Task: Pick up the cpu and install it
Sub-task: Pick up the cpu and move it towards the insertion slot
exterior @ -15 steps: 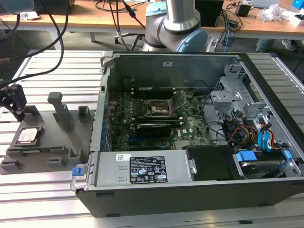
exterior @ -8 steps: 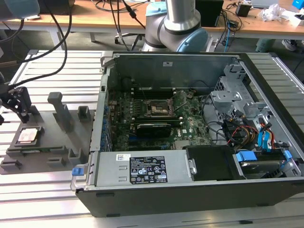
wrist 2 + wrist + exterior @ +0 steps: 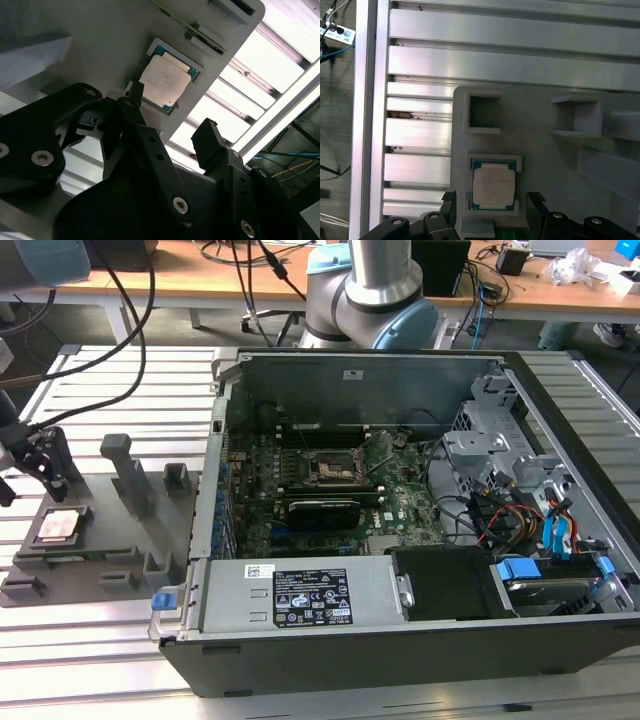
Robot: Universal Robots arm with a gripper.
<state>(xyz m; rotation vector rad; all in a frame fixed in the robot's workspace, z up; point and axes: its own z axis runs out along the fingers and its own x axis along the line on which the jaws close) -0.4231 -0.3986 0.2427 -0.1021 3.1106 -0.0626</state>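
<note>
**Item: cpu** (image 3: 57,527), one unit.
- **Look:** I see a small flat square chip. Its lid is pale silver-grey metal with faint print, and in both wrist views a thin blue-green rim shows around it.
- **Pose:** It lies flat, lid up, seated square in a shallow framed recess of the grey tray (image 3: 110,530).
- **Location:** I log it on the exterior view's left, well apart from the open computer case (image 3: 400,640).
- **State:** Not installed.

Gripper (image 3: 492,197) mostly off-frame in first wrist view; arm (image 3: 380,295) upper pt off-frame, exterior view
</note>
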